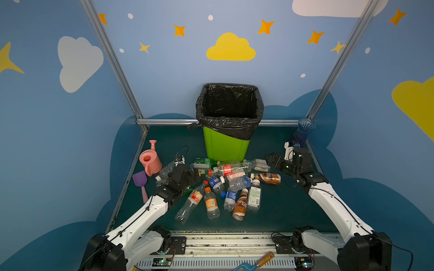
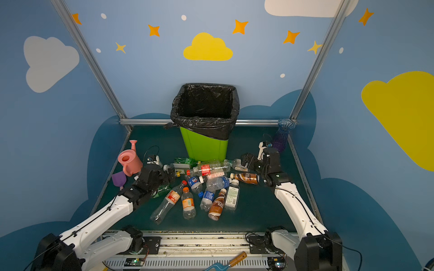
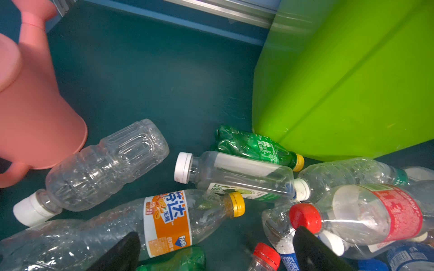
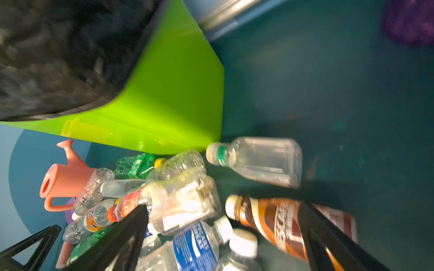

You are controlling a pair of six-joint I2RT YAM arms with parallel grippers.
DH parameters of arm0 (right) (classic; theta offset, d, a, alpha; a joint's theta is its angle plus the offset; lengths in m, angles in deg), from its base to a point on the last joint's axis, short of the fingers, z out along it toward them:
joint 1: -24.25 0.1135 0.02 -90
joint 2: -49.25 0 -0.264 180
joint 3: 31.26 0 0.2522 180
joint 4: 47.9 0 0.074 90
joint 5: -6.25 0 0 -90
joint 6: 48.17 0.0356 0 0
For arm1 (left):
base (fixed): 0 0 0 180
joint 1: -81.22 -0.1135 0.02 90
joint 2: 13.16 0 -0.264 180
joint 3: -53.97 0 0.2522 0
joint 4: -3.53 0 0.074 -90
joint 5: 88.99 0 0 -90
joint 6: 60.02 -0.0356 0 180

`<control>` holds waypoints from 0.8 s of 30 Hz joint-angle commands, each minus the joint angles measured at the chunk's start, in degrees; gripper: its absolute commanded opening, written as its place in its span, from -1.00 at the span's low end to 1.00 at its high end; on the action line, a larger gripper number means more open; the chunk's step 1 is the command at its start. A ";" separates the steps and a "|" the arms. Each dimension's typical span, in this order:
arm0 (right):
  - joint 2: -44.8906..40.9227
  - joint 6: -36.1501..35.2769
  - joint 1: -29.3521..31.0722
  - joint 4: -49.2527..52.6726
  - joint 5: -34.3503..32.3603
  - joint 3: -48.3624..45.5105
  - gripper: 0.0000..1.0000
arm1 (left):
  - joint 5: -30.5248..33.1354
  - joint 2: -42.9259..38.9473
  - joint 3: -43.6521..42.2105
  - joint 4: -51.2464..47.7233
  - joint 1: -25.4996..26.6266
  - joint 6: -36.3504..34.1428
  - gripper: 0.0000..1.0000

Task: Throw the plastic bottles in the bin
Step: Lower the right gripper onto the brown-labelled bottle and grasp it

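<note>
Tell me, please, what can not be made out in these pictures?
- Inside of the bin: both top views, the dark liner hides the bottom.
- The left hand: top views, the left arm partly covers it; left wrist view, the picture edge cuts its fingers.
- The vase: right wrist view, blurred and cut by the corner.

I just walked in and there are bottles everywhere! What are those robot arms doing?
A robot is clearing up. A heap of small plastic drink bottles lies on the dark green table in front of the tall lime-green bin with a black bag liner. The left end effector and the right end effector both hover open over the heap, one at each side, and neither holds a bottle. No bottle shows inside the bin.
</note>
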 commanded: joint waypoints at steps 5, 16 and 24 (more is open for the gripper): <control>-2.60 12.60 -1.25 1.62 -0.41 -10.11 0.95 | 0.09 1.93 1.66 1.68 0.94 -0.49 1.00; 1.30 22.59 -1.67 -5.81 2.23 -15.40 0.95 | -0.08 2.91 1.58 2.38 1.12 -0.79 1.00; 8.00 26.60 -2.83 -11.20 2.85 -14.72 0.95 | 0.10 3.20 1.25 2.38 1.12 -0.89 1.00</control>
